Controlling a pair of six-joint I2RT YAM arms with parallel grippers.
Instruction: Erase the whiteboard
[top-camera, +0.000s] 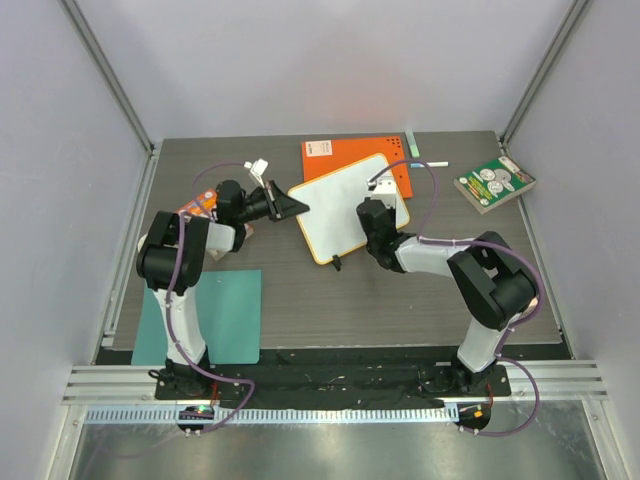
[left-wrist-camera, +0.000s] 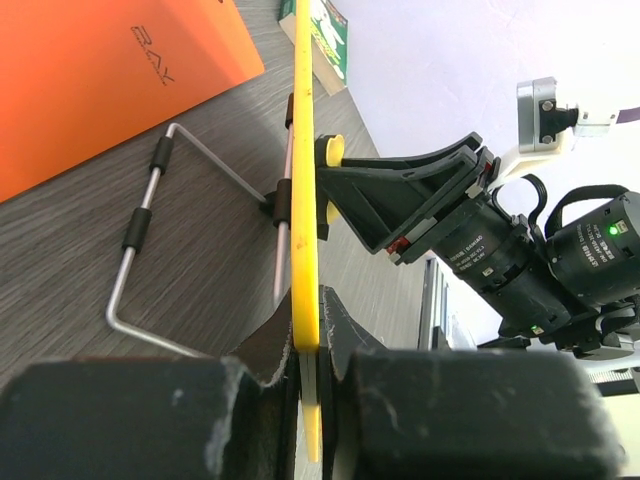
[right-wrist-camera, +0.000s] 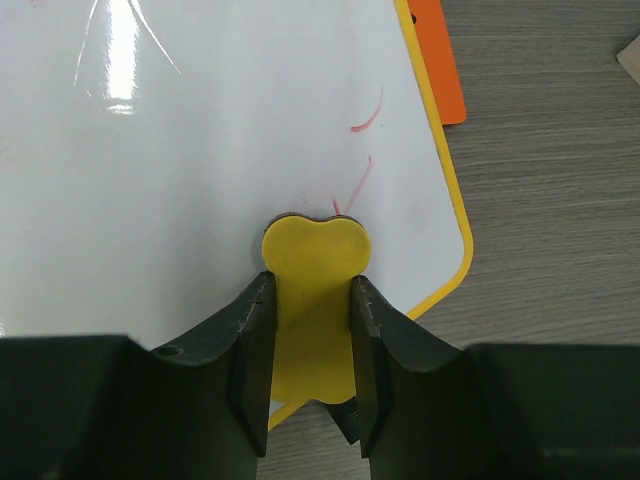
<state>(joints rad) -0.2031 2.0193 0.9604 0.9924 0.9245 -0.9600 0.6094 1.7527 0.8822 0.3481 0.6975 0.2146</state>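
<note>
The whiteboard (top-camera: 345, 210), glossy white with a yellow rim, stands tilted at mid-table on a wire stand (left-wrist-camera: 150, 250). My left gripper (top-camera: 298, 207) is shut on its left rim; in the left wrist view the rim (left-wrist-camera: 305, 150) runs edge-on between the jaws of the left gripper (left-wrist-camera: 312, 340). My right gripper (top-camera: 374, 214) is shut on a yellow eraser (right-wrist-camera: 312, 290) and presses it on the board face (right-wrist-camera: 200, 150) near the lower right corner. Faint red strokes (right-wrist-camera: 365, 112) lie just above the eraser. The right gripper (right-wrist-camera: 312, 285) holds the eraser by its narrow waist.
A solid orange book (top-camera: 345, 153) lies flat behind the board. A green book (top-camera: 494, 183) sits at the back right, with a marker (top-camera: 425, 163) beside the orange book. A teal mat (top-camera: 215, 315) lies at the front left. An orange object (top-camera: 200, 207) lies under the left arm.
</note>
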